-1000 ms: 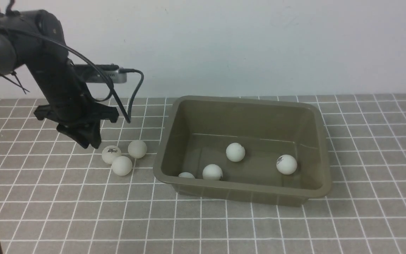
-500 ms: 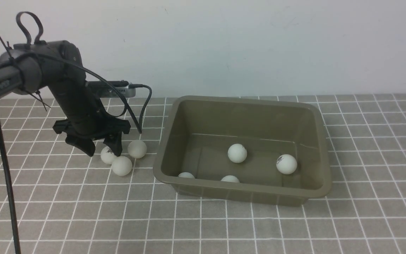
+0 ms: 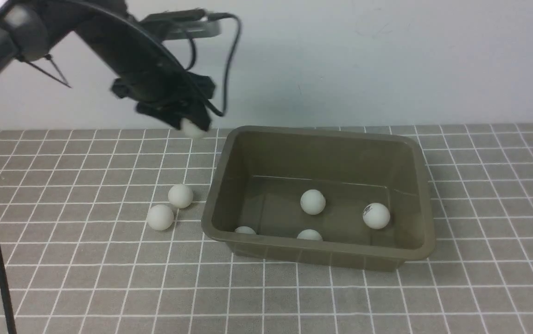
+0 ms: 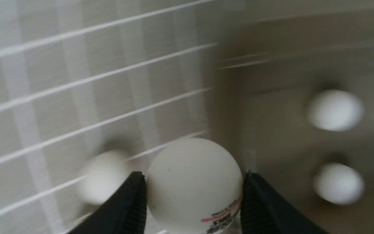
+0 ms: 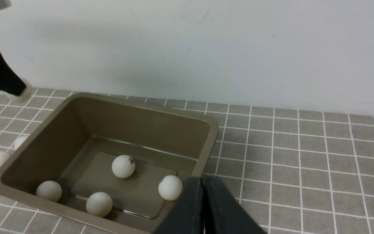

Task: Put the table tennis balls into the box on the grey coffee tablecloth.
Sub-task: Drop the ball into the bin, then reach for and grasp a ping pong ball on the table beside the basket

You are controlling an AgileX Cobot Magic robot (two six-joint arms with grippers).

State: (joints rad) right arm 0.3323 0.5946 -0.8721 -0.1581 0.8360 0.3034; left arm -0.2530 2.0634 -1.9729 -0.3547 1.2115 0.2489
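One ball is clamped in my left tool, lifted above the cloth. From that tool, the box lies to the right and about level with it in depth, so I judge the carry should go that way, then down. The box's long side runs roughly left to right. My left arm is nearer the ball; my right tool has its tips together, holding nothing. I count seven balls: four inside the box, two on the cloth left of it, one held. Boxes: one.
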